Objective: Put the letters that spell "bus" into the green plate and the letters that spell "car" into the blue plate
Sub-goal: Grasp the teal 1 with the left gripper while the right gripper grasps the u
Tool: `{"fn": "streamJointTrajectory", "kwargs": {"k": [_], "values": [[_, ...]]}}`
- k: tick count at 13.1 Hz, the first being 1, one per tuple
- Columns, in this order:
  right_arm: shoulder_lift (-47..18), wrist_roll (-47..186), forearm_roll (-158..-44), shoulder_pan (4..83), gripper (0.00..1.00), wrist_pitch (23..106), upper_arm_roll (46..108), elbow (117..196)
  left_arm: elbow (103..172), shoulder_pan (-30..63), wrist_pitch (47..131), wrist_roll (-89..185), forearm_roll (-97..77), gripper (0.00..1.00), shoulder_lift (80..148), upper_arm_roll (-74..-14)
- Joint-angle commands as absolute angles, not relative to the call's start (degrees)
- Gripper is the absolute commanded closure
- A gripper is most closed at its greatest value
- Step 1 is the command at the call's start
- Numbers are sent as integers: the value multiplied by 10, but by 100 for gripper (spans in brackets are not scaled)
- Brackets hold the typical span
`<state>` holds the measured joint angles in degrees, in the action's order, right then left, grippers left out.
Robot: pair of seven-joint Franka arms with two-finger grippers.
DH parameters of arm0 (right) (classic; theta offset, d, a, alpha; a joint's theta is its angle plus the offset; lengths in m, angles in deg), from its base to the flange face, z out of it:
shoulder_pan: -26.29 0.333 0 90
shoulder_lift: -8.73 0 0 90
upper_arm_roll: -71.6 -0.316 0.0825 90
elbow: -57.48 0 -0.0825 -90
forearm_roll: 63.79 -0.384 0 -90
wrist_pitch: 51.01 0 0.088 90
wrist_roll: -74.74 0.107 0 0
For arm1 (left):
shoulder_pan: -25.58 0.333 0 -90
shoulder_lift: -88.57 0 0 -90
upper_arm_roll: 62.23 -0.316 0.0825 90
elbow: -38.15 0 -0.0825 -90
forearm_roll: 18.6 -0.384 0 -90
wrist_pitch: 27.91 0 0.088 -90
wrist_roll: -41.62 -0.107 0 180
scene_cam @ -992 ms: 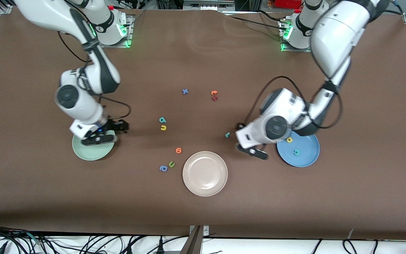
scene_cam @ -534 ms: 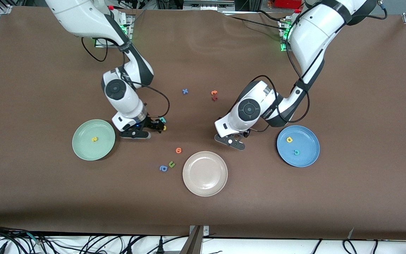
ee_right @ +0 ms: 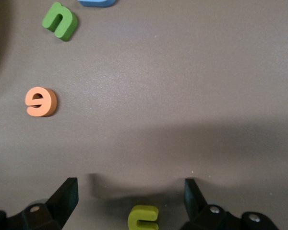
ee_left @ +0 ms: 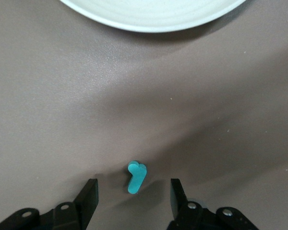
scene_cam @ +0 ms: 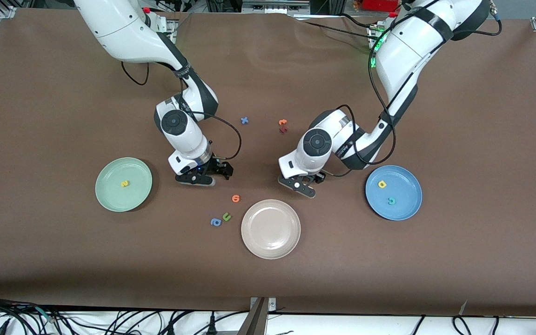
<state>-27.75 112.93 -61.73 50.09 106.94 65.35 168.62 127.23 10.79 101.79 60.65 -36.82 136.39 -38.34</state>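
Observation:
My left gripper [scene_cam: 302, 184] hangs low and open over the teal "r" [ee_left: 136, 176], which lies flat on the table between the fingers [ee_left: 89, 197] without touching them. Low over the table near the green plate [scene_cam: 110, 193], my right gripper [scene_cam: 203, 177] is open around the yellow "u" [ee_right: 143, 218], also untouched. A yellow "s" [scene_cam: 124, 184] lies in the green plate. The blue plate [scene_cam: 407, 197] holds the yellow "a" [scene_cam: 382, 184] and teal "c" [scene_cam: 391, 201]. The teal "b" is hidden under the right arm.
A beige plate [scene_cam: 271, 242] sits nearer the front camera, between the two grippers. An orange letter [scene_cam: 236, 198], an olive-green "u" [scene_cam: 226, 216] and a blue letter [scene_cam: 215, 222] lie beside it. A blue "x" [scene_cam: 244, 120] and orange and red letters [scene_cam: 283, 126] lie toward the bases.
Both arms swung from their plates toward the table's middle. The right gripper left the green plate, uncovering the yellow "s", and came down over the "u". The left gripper moved over the "r".

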Motion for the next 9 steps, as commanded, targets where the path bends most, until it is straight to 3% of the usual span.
{"fn": "streamJointTrajectory", "kwargs": {"k": [1, 5, 9], "values": [[-286, 1129, -619, 506, 2, 1070, 656, 1680, 1270, 106, 1028, 617, -393, 55, 1374, -385], [-286, 1126, -619, 506, 5, 1054, 656, 1683, 1267, 106, 1028, 615, -393, 97, 1374, -385], [-263, 1128, -617, 506, 4, 965, 645, 1685, 1267, 116, 1017, 611, -393, 100, 1358, -384]]}}
